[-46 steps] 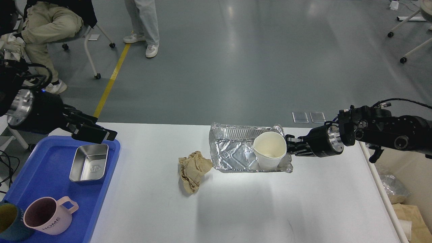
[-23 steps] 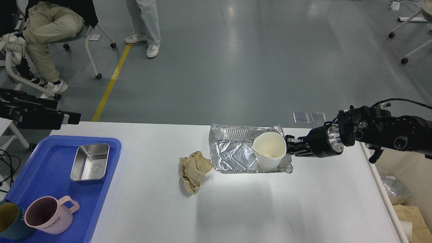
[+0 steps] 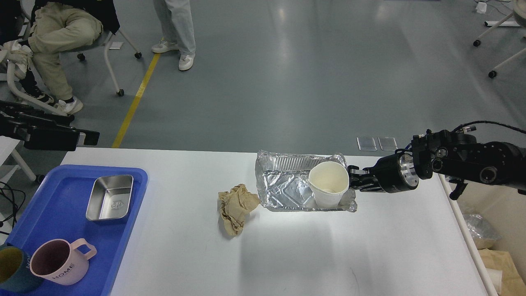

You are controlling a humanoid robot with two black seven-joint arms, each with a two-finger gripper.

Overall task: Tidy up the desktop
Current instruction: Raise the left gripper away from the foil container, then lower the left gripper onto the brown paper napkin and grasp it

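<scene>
Left gripper (image 3: 84,138) moved up; right gripper (image 3: 353,181) unmoved beside paper cup (image 3: 328,183).

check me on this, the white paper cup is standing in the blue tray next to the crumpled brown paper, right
Not quite. In the head view the white paper cup stands in the foil container, not the blue tray. The blue tray lies at the left end of the desktop. The crumpled brown paper does lie just beside the foil container.

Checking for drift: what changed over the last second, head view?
The left arm pulled back from over the blue tray toward the left edge. The right gripper stayed at the paper cup in the foil tray; the napkin didn't move.
</scene>
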